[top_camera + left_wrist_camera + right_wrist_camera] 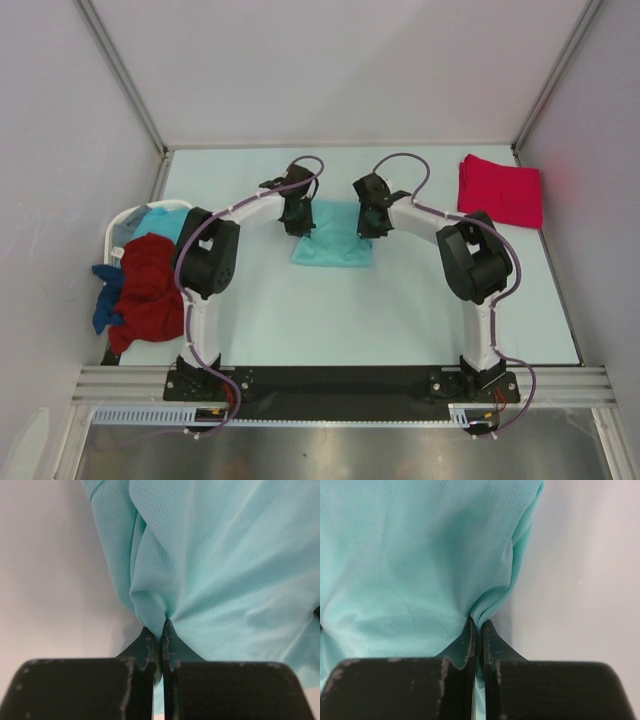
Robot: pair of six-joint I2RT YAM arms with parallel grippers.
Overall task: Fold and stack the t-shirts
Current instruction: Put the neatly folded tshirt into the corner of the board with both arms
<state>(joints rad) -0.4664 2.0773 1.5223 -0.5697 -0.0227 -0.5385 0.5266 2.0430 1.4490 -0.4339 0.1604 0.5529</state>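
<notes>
The light teal t-shirt (333, 243) lies partly folded in the middle of the table. My left gripper (297, 222) is shut on its left edge; the pinched cloth (150, 605) bunches between the closed jaws. My right gripper (370, 224) is shut on its right edge, where the cloth (492, 600) is pinched the same way. A folded bright pinkish-red t-shirt (499, 190) lies at the back right. A dark red t-shirt (150, 285), a blue one (104, 303) and a light blue one (155, 220) sit in the basket at the left.
The white laundry basket (118, 228) stands at the table's left edge with shirts spilling over it. White walls close in the table at the back and sides. The black rail with both arm bases runs along the near edge.
</notes>
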